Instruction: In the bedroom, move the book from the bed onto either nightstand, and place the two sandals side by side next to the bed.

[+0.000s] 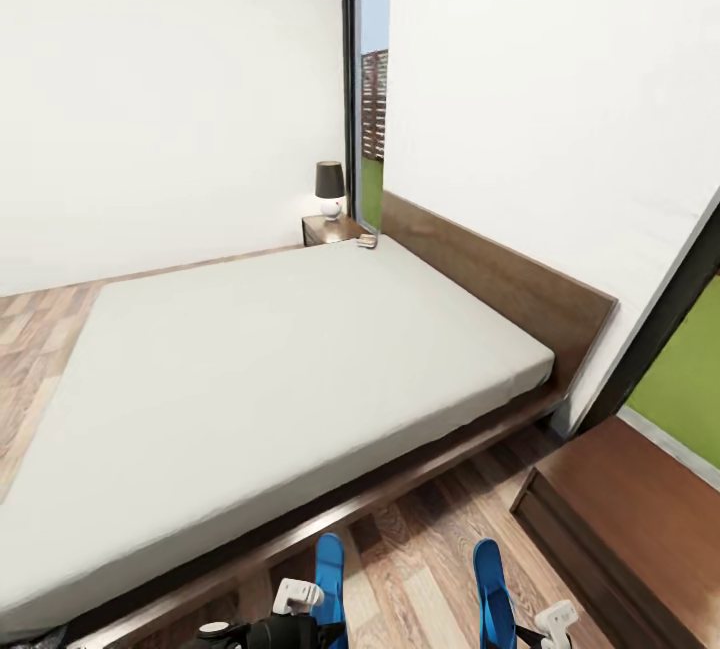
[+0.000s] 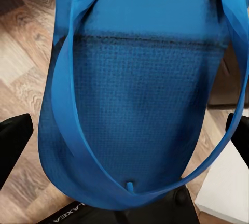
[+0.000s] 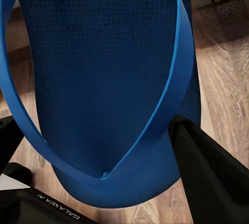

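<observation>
Each gripper holds one bright blue sandal above the wood floor in front of the bed [image 1: 250, 369]. My left gripper [image 1: 316, 619] is shut on the left sandal [image 1: 330, 569], whose sole [image 2: 135, 105] lies between the dark fingers [image 2: 13, 143]. In my right gripper [image 1: 528, 629] is the right sandal [image 1: 490, 584]; its sole [image 3: 98, 79] rests against one finger [image 3: 207, 175]. The book [image 1: 367, 241] is a small shape at the mattress's far corner, next to the far nightstand [image 1: 330, 227]. A second nightstand [image 1: 640, 509] stands at the near right.
A small dark-shaded lamp [image 1: 330, 189] stands on the far nightstand. The headboard [image 1: 500, 284] runs along the right wall beside a dark-framed window [image 1: 665, 324]. Wood floor [image 1: 430, 559] lies between the bed frame and the near nightstand, and more at far left [image 1: 40, 329].
</observation>
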